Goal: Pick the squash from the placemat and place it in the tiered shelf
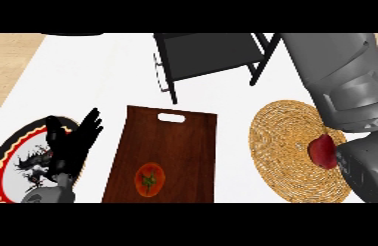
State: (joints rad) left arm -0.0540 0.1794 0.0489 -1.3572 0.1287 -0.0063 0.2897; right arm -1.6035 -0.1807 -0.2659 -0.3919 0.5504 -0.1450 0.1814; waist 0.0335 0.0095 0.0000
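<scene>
Fingers of my right hand are hidden, state unclear, beside one dark red squash lying on one woven placemat. Left of it, one cutting board, my left hand spread.

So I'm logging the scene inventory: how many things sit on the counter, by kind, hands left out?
Food items: 2, a red squash and a tomato
Mats and boards: 2, a woven placemat and a wooden cutting board
Plates: 1
Shelves: 1
Other items: 1, a dark item at the far left edge
Total: 7
</scene>
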